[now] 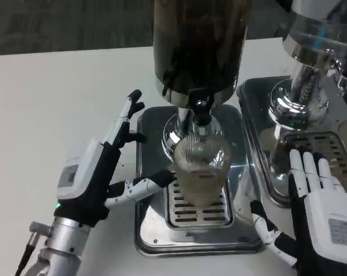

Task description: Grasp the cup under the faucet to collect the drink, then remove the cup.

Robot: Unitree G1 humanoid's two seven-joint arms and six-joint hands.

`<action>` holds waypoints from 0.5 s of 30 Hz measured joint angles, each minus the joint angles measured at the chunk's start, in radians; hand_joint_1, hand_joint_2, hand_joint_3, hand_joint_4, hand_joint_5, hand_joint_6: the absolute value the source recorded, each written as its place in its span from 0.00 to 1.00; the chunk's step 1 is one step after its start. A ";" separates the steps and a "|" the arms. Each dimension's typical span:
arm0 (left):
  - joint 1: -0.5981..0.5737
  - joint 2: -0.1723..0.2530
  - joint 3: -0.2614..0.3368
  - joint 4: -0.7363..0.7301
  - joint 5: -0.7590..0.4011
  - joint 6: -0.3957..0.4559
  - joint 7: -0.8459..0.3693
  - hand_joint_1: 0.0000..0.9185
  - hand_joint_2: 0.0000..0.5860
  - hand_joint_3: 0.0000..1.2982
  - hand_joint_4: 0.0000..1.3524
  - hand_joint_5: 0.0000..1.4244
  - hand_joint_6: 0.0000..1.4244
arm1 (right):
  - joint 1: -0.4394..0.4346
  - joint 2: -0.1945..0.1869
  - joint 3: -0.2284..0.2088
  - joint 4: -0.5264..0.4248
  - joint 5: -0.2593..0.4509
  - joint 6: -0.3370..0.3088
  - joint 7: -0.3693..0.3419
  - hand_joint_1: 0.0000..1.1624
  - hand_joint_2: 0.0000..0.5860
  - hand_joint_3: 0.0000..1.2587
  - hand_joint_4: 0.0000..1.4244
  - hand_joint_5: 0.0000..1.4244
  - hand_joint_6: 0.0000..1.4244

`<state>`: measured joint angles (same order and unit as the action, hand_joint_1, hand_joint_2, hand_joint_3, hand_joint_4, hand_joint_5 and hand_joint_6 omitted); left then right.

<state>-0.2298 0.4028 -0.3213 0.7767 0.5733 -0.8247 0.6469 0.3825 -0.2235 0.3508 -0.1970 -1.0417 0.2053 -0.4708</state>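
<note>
Head view, items listed left to right with the drip tray (156,241) as the reference landmark. The white table (46,103) extends to the left of the drip tray. The left hand (107,167) is positioned over the table just beside the tray's left edge; its fingers are spread apart and it holds nothing. The upper fingers (127,112) point up and away near the tray's rear-left corner, while one lower finger (141,187) reaches sideways over the tray's left rim, with its tip close to the cup (200,172); contact between that tip and the cup cannot be determined. The cup, a clear ribbed vessel containing pale liquid, stands upright on the slotted grate (190,214) at the centre of the drip tray, directly below the faucet (200,112). The faucet projects from the base of the dark dispenser (199,46), which rises above the rear of the tray. To the right of the drip tray lies a second tray (259,155) carrying a second dispenser (302,75) with a chrome body. The right hand (320,201) rests at the right of the drip tray, over the near edge of the second tray, with its fingers extended and apart, gripping nothing.
</note>
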 measured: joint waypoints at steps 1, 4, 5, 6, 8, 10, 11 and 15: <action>0.016 0.006 0.015 -0.028 -0.010 0.003 -0.013 0.00 0.00 0.01 0.00 0.23 0.21 | -0.005 0.000 0.000 0.002 0.003 -0.001 0.000 0.30 0.65 0.00 0.00 0.00 0.09; 0.062 0.016 0.062 -0.110 -0.036 0.004 -0.051 0.00 0.00 0.02 0.00 0.18 0.10 | -0.015 0.001 0.001 0.008 0.006 -0.007 0.000 0.30 0.64 0.00 0.00 0.00 0.09; 0.078 0.018 0.076 -0.140 -0.058 0.001 -0.071 0.00 0.01 0.02 0.00 0.17 0.09 | -0.016 0.003 0.001 0.011 0.007 -0.008 0.000 0.30 0.64 0.00 0.00 0.00 0.09; 0.093 0.023 0.094 -0.171 -0.083 -0.009 -0.095 0.00 0.00 0.02 0.00 0.16 0.08 | -0.018 0.004 0.002 0.016 0.007 -0.009 0.000 0.30 0.64 0.00 0.00 0.00 0.09; 0.112 0.033 0.130 -0.213 -0.130 -0.041 -0.126 0.00 0.02 0.01 0.00 0.15 0.07 | -0.019 0.007 0.002 0.026 0.008 -0.009 0.000 0.30 0.64 0.00 0.00 0.00 0.09; 0.120 0.038 0.158 -0.239 -0.162 -0.063 -0.156 0.00 0.02 0.01 0.00 0.14 0.06 | -0.018 0.010 0.003 0.030 0.008 -0.010 0.000 0.30 0.64 0.00 0.00 0.00 0.09; 0.123 0.042 0.171 -0.249 -0.177 -0.074 -0.177 0.00 0.03 0.01 0.00 0.13 0.06 | -0.019 0.012 0.003 0.030 0.008 -0.010 0.000 0.30 0.64 0.00 0.00 0.00 0.09; 0.148 0.048 0.210 -0.279 -0.231 -0.105 -0.261 0.00 0.05 0.01 0.00 0.09 0.05 | -0.020 0.013 0.003 0.033 0.009 -0.016 0.000 0.30 0.64 0.00 0.00 0.00 0.09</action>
<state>-0.0817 0.4507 -0.1115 0.4977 0.3422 -0.9300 0.3858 0.3625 -0.2107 0.3536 -0.1642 -1.0331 0.1892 -0.4710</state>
